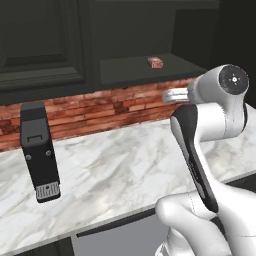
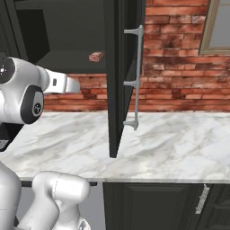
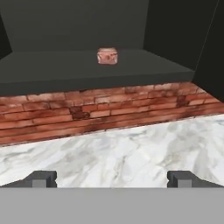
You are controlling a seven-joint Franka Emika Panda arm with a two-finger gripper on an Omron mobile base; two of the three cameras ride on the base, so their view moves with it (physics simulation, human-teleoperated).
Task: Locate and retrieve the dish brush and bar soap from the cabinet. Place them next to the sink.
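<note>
Spread-wide, empty end effector [image 3: 112, 179] faces one bar soap [image 3: 107, 56] in one cabinet [image 3: 78, 26].

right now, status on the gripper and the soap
Gripper open, empty, aimed at the cabinet. Bar soap alone on the open cabinet shelf. Nothing between them.

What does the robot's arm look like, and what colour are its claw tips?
The arm is smooth, glossy white, built of rounded tube-like segments. Dark black panels sit at its joints, and round grey end caps with small dots mark them. In the hand view the claw shows two small, blocky dark grey tips. No cables are visible.
</note>
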